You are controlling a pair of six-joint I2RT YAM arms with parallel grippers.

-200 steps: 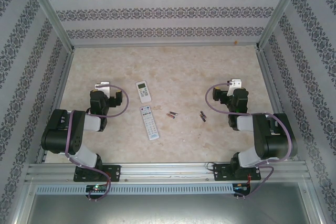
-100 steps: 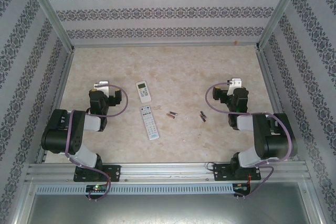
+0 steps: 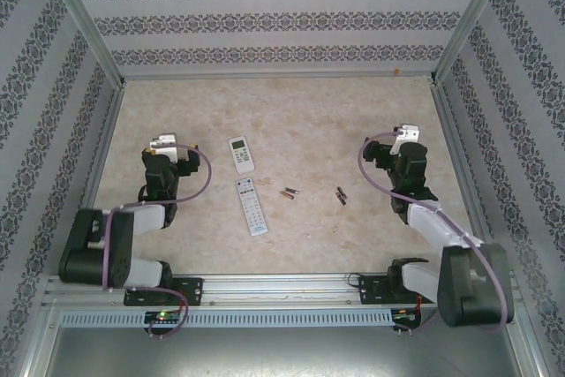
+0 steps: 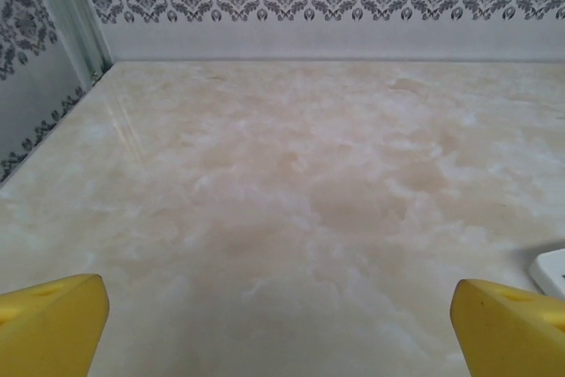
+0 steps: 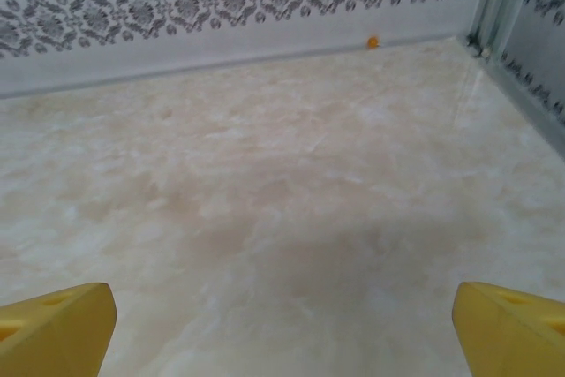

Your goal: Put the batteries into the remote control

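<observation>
Marbled beige bench (image 3: pixel 353 121) inside patterned walls, both arms moving, hands raised over the bench. Left hand (image 3: pixel 165 142) hangs over the left part of the bench; in its wrist view, left hand (image 4: pixel 282 328), the yellow fingers (image 4: pixel 53 324) stand spread to the corners of the frame with bare bench between them, holding nothing. Right hand (image 3: pixel 404 136) hangs over the right part; in its wrist view, right hand (image 5: pixel 282 328), the yellow fingers (image 5: pixel 512 328) are likewise spread wide, nothing gripped. The batteries lie loose on the bench between the two arms, in two pairs: first pair (image 3: pixel 290 192) just right of the longer remote (image 3: pixel 251 207), second pair (image 3: pixel 340 195) a little further right, nearer the right arm. All are well apart from either hand. The shorter remote (image 3: pixel 240 154) lies just beyond the longer one, both face up, closer to the left hand than the right. A white corner (image 4: pixel 552 271) pokes in at the right edge of the left wrist view; cannot tell what it belongs to. Small orange speck (image 5: pixel 372 41) at the foot of the far wall.
</observation>
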